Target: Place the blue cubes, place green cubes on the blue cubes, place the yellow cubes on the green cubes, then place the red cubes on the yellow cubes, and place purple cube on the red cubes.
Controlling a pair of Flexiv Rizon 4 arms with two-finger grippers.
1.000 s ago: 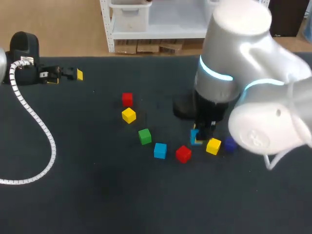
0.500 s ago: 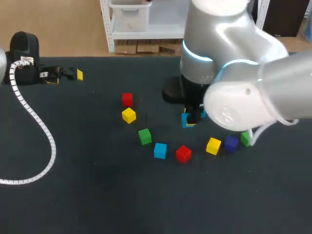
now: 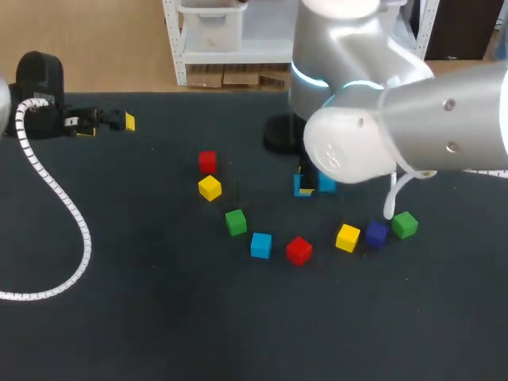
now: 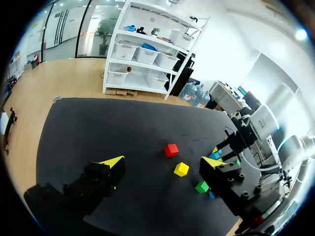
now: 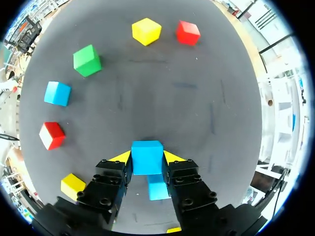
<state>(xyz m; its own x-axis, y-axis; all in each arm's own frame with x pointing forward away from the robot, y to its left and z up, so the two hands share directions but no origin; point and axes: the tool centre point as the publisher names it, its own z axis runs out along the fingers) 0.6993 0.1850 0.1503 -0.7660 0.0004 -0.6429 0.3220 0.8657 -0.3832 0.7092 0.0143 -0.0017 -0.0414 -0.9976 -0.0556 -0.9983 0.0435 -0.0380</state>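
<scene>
A dark table [image 3: 143, 317] bears a green cube [image 3: 236, 222], blue cube [image 3: 261, 245], red cube [image 3: 298, 250] and others.

The counter [image 3: 159, 309] has a dark, matt top that looks like cloth or felt, faintly scuffed. The right arm [image 3: 413, 127] wears a smooth, glossy silver shell. The right tool [image 5: 147, 158] is matt black and plastic-looking, with bright yellow tips. The blue cube [image 5: 146, 149] it holds is smooth with a soft sheen. A white ribbed plastic cable sleeve [image 3: 59, 194] lies near the counter's left edge.
</scene>
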